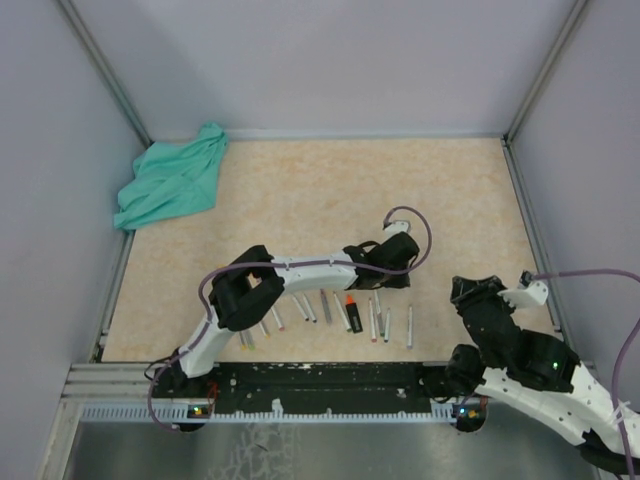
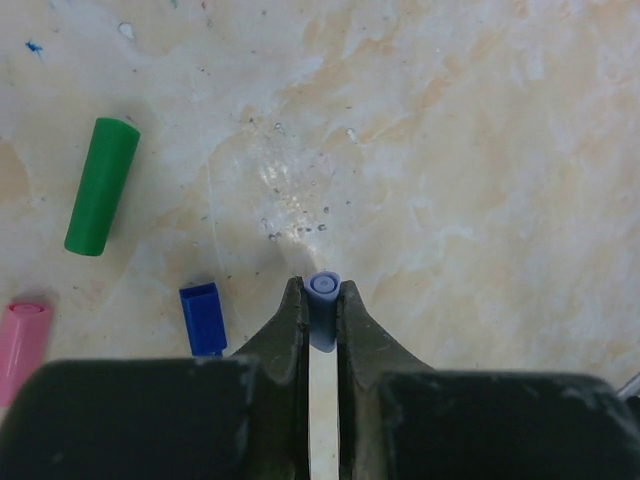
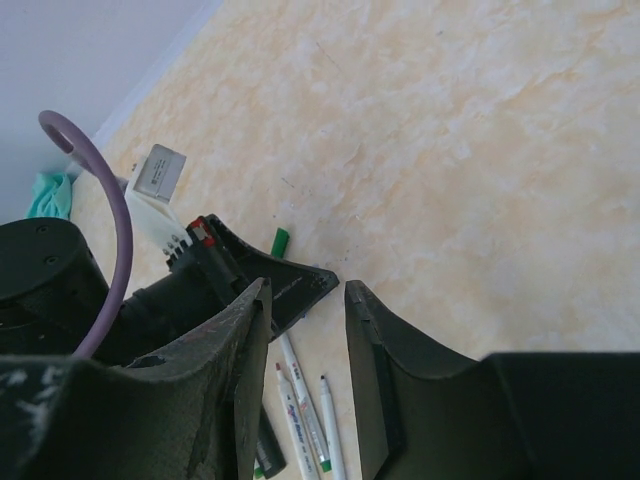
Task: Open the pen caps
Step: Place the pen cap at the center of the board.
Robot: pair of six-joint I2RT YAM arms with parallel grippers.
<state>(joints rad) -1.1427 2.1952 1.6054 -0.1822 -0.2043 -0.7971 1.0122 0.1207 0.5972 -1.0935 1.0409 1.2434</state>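
In the left wrist view my left gripper is shut on a small pale purple pen cap, held end-on just above the table. A green cap, a blue cap and a pink cap lie loose to its left. From above, the left gripper sits over the right end of a row of thin white pen barrels. My right gripper is open and empty, to the right of the row. It looks at the left gripper and the green cap.
An orange and black highlighter lies in the pen row. A teal cloth is bunched in the far left corner. Grey walls close the table on three sides. Uncapped pens lie under the right gripper's view.
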